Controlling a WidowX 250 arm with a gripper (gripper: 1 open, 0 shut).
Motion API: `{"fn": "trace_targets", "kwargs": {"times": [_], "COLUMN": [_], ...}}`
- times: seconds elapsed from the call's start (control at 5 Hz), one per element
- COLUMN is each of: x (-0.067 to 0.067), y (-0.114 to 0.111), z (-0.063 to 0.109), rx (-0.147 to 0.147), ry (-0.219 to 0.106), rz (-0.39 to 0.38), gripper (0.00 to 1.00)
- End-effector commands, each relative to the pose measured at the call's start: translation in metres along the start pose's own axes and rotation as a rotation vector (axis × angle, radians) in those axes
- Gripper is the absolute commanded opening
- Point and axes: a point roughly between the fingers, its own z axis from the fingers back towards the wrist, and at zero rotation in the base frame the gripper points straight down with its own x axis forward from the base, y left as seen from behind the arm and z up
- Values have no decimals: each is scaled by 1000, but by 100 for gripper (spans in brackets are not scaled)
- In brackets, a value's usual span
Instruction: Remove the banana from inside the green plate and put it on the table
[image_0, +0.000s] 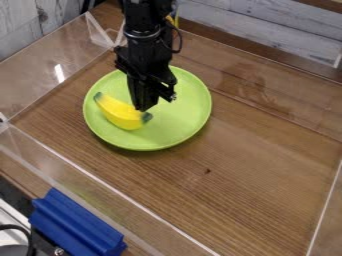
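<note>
The yellow banana (119, 113) lies in the left half of the lime-green plate (190, 124), which rests on the brown wood-grain table (247, 175). My black gripper (151, 102) points straight down over the plate. Its fingers are closed together just behind the banana's right end. The banana still rests on the plate's surface.
Clear acrylic walls (40, 150) border the tabletop on the left, front and right. A blue ribbed object (74, 230) sits outside the wall at the bottom left. Bare wood extends to the right and in front of the plate.
</note>
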Motion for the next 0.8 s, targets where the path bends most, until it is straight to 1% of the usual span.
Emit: {"fn": "trace_targets", "kwargs": {"times": [0.0, 0.6], "x": [8, 9], "y": [1, -1], "z": [16, 16], "rx": [28, 29], "ry": [-59, -62], "rz": [-9, -9], "gripper": [0, 0]}}
